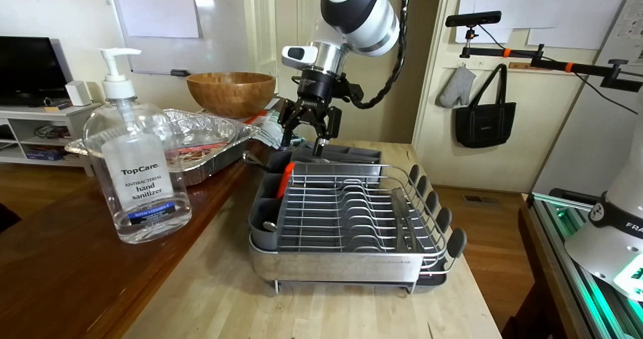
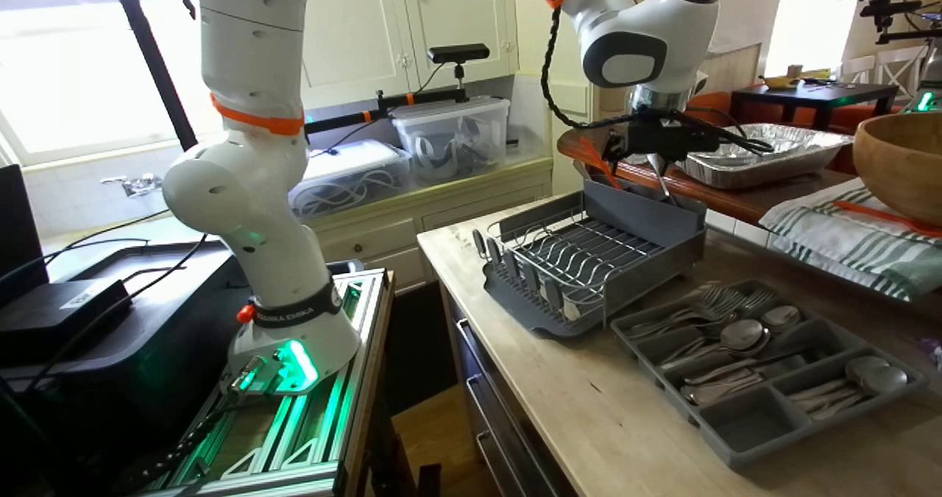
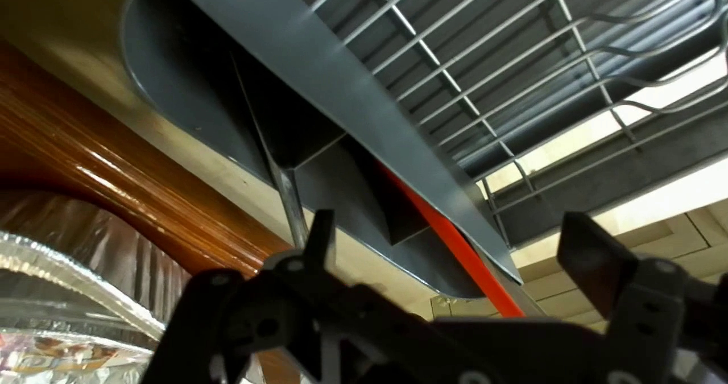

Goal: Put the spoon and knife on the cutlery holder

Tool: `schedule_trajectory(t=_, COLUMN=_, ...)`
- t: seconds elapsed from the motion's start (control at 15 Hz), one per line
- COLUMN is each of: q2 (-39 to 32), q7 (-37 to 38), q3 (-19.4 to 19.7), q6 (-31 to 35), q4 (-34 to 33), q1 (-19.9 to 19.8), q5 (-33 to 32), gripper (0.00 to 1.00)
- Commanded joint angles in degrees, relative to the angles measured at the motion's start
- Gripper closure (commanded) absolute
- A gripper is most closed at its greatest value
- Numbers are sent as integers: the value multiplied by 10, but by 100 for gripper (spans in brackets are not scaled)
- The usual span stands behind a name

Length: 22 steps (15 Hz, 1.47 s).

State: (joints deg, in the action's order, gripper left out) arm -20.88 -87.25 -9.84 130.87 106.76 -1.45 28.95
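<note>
Cutlery holder (image 3: 338, 85), with a silver utensil (image 3: 293, 207) leaning over its rim, below the released, wide-spread hand (image 1: 302, 147).

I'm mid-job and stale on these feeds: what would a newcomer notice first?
The bright red strip slanting out of the cutlery holder, with the gripper open above. Then the big sanitizer bottle on the dark wood counter, and the robot base glowing green on its metal frame.
</note>
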Motion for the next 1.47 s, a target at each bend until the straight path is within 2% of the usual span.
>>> schedule_trajectory(t=0.0, q2=-50, q7=-2, q3=-2, q6=44, q4=-41, q1=5, q5=-35, gripper=0)
schedule_trajectory(t=0.2, q2=-80, q7=4, q3=-9, q6=66, q4=-69, q1=4, q5=-52, gripper=4)
schedule_trajectory(t=0.47, q2=-113, q7=4, q3=-21, q6=64, q4=-107, q1=5, q5=-71, gripper=8)
schedule_trajectory(t=0.53, q2=-119, q7=5, q3=-23, q6=63, q4=-116, q1=6, q5=-78, gripper=15)
schedule_trajectory(t=0.6, q2=-125, q7=6, q3=-26, q6=63, q4=-123, q1=6, q5=-83, gripper=16)
schedule_trajectory(t=0.73, q2=-135, q7=7, q3=-29, q6=62, q4=-137, q1=7, q5=-90, gripper=35)
schedule_trajectory(t=0.87, q2=-142, q7=8, q3=-33, q6=61, q4=-147, q1=6, q5=-95, gripper=47)
schedule_trajectory(t=1.27, q2=-154, q7=9, q3=-36, q6=58, q4=-165, q1=5, q5=-104, gripper=94)
schedule_trajectory(t=1.33, q2=-152, q7=11, q3=-36, q6=55, q4=-166, q1=5, q5=-105, gripper=100)
schedule_trajectory(t=1.4, q2=-148, q7=15, q3=-36, q6=45, q4=-165, q1=5, q5=-106, gripper=100)
